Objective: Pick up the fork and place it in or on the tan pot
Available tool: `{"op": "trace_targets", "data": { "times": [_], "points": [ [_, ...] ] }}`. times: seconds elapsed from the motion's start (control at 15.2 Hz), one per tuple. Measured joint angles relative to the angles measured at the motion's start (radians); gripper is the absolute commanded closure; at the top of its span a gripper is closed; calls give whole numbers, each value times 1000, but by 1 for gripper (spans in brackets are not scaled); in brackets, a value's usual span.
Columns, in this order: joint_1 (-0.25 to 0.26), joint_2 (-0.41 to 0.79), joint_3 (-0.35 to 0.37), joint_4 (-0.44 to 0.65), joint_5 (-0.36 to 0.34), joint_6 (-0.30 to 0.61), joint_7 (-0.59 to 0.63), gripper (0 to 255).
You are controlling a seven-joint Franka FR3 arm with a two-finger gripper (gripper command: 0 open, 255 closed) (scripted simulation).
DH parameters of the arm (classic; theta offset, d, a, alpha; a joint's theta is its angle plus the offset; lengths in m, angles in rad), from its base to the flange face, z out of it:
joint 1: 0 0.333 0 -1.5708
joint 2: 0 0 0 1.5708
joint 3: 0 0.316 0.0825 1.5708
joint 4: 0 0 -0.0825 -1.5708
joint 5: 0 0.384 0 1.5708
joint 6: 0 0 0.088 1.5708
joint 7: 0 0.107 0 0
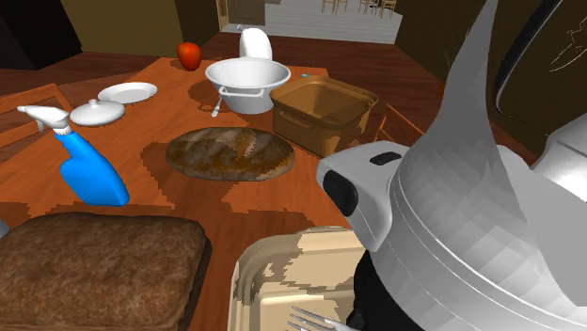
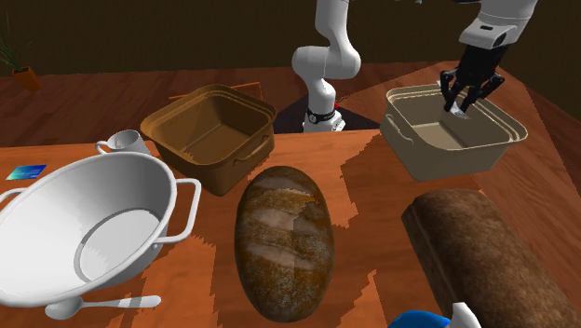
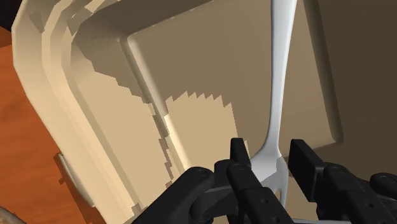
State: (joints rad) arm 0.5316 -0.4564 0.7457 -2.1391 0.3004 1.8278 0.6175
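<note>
Gripper [image 3: 268,151] is seen released. The black fingers [image 3: 238,159] are spread, with a thin gap on each side of the slim white fork [image 3: 280,76] between them, so no clamping is seen.

The fork's tine end is located between the fingertips. Its handle runs away from the gripper across the inside of the tan rectangular pot [image 3: 95,102]. The fork is placed within the pot's outline; whether it is lying flat on the pot's floor cannot be told.

In the second exterior view the gripper [image 2: 463,104] is positioned over the tan pot [image 2: 484,149], fingers pointed down inside the rim, with a white bit of fork [image 2: 457,109] at the tips. In the shoulder view the fork tines [image 1: 313,320] are seen over the tan pot [image 1: 273,273], just beside the white arm [image 1: 470,235].

Also noted on the brown wooden table [image 2: 372,177]:
- dark rectangular bread loaf [image 2: 484,256], just beside the tan pot
- oval crusty loaf [image 2: 284,242], between that loaf and the white two-handled bowl [image 2: 88,224]
- brown square pot [image 2: 209,135], behind the oval loaf and well apart from the tan pot
- white spoon [image 2: 102,304], by the bowl
- blue spray bottle [image 1: 89,169], red apple [image 1: 189,54] and white plate [image 1: 128,92], all well apart from the gripper
</note>
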Motion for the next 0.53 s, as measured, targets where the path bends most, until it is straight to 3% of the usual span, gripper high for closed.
{"op": "trace_targets", "data": {
  "times": [0.46,0.53],
  "points": [
    [1,-1,3,-17,3,17,-1,255],
    [1,-1,3,-17,3,17,-1,0]
  ]
}}
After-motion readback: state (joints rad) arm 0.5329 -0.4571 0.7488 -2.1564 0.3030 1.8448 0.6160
